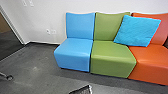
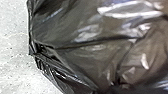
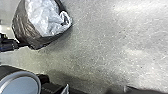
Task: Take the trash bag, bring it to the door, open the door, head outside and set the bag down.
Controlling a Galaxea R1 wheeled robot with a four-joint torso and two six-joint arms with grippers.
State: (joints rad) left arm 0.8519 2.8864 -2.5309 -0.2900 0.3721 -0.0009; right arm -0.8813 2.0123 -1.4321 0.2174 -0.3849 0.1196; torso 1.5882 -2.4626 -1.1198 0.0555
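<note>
While the head view takes in the grey floor (image 1: 37,63) and a row of seats, blue (image 1: 73,53), green (image 1: 111,57) and orange (image 1: 152,63), the chief hazard is to my load. The black trash bag (image 3: 21,23) has a gaping mouth around pale, crumpled contents (image 3: 43,16); should it tilt further, these could spill. Thin film may also tear or slip where its weight pulls on a small area, and a wide turn could brush the bag against the blue seat's corner. Left gripper (image 3: 24,45): its end meets the side of the bag, in the right wrist view; I judge that it bears the load, but cannot tell whether it is clamped or apart. In the left wrist view, the bag's glossy, creased wall lies close to the camera. Right gripper: its opening, too, I cannot tell.
</note>
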